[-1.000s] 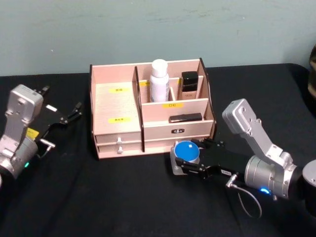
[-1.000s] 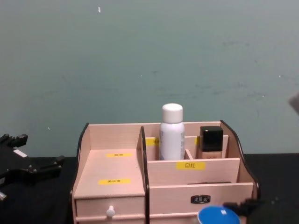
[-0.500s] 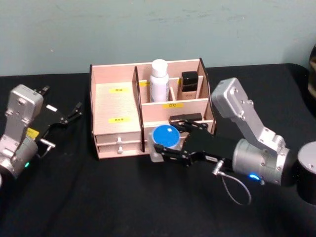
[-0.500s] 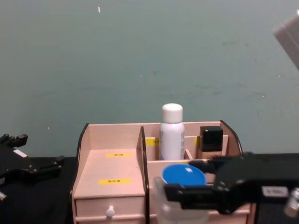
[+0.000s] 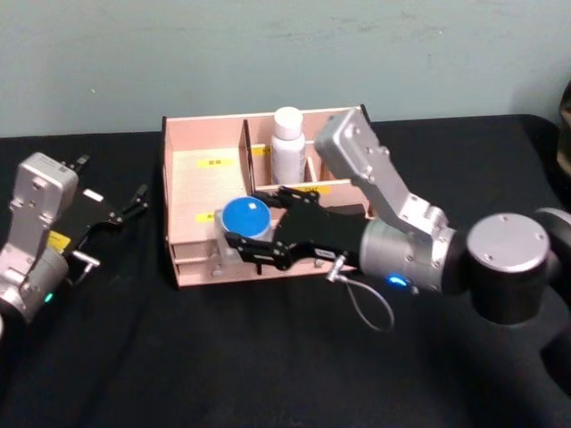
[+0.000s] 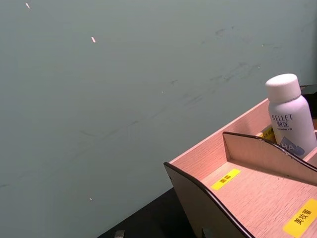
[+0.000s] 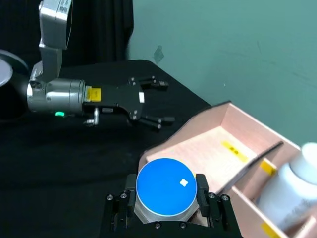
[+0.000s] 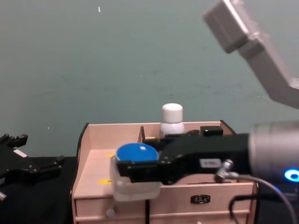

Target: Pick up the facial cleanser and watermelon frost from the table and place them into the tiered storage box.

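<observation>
On the white bottle point(image 6: 290, 116) standing in the tiered storage box point(image 6: 247, 191) you can read "HELLET" in dark letters in the left wrist view, with smaller characters beneath it and a blue patch with a white mark too small to make out. You will see yellow labels point(image 6: 226, 179) with dark characters on the box's stepped surface, but they are too small to read. The dark plate point(image 8: 199, 199) on the box's front carries markings you cannot make out
</observation>
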`<state>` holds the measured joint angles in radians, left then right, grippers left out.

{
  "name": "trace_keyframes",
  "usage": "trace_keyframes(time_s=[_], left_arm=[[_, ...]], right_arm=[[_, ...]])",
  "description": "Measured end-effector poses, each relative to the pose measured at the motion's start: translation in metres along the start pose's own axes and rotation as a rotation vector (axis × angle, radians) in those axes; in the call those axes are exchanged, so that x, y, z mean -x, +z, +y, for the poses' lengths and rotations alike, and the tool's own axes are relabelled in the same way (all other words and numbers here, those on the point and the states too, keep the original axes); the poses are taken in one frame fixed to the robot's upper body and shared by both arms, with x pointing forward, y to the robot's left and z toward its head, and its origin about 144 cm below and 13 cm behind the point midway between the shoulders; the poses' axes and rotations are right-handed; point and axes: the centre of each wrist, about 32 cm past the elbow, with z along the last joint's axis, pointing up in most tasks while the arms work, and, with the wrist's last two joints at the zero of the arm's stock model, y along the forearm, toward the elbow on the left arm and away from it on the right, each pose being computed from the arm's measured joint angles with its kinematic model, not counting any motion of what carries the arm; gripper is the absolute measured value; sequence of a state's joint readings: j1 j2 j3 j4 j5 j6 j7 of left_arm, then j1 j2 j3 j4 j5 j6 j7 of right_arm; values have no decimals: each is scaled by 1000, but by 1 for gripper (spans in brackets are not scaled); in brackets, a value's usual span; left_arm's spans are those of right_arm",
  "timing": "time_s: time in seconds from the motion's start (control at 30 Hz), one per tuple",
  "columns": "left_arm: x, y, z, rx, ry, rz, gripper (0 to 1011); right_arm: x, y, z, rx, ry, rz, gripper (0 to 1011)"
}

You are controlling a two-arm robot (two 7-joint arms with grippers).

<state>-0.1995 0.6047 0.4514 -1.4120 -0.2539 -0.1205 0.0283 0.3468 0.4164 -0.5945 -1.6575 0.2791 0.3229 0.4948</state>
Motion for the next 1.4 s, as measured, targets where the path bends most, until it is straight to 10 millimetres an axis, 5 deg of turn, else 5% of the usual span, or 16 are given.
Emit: trace_keyframes(time_s=[0.73, 1.4], left_arm=[[0, 0, 0, 0, 0, 0, 1010], [0, 0, 0, 0, 0, 0, 1010]], right_arm=[[-31, 13, 64, 17, -63, -8, 724], [-37, 13, 87, 44, -66, 2, 724]])
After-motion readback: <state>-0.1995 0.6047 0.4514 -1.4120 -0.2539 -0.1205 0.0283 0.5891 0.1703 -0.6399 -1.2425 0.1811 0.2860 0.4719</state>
